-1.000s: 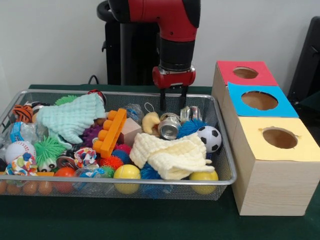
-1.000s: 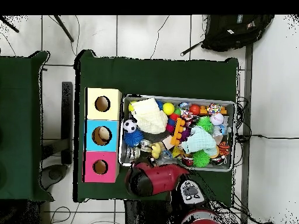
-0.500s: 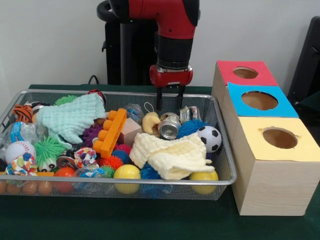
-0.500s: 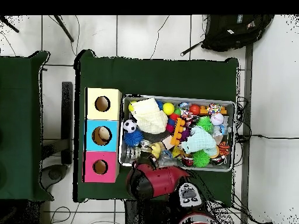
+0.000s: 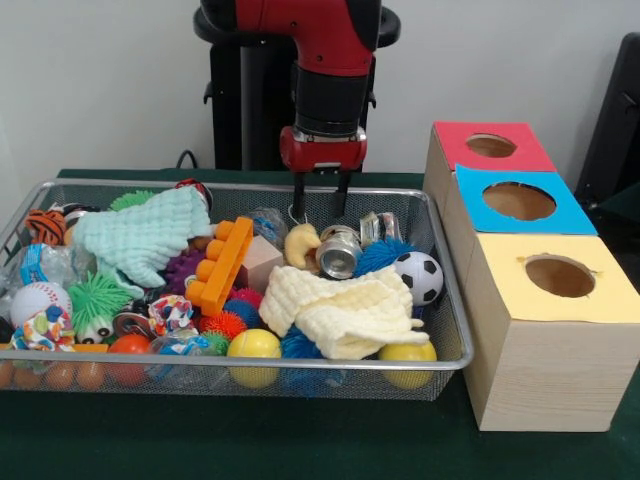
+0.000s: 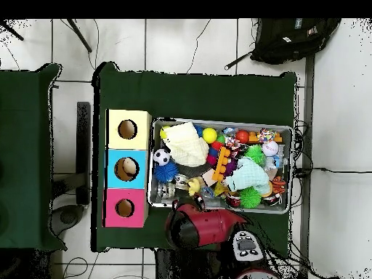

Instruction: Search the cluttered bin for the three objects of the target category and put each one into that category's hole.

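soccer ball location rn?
Front view: the soccer ball sits at the bin's right side, beside the blue spiky ball and touching the yellow cloth.

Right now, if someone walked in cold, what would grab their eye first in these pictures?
Probably the red and black arm coming down over the wire bin, its open gripper empty above the far side. Then the bin's bright jumble of balls, cloths and cans, and beside it the box with red, blue and yellow tops, each with a hole.

The bin point(image 5: 440, 345) sits on the counter point(image 5: 300, 440). In the front view, three boxes point(image 5: 545, 330) stand just right of the bin. Inside the bin, a can point(image 5: 338, 252) lies at the rear, a cloth point(image 5: 345, 305) before it.
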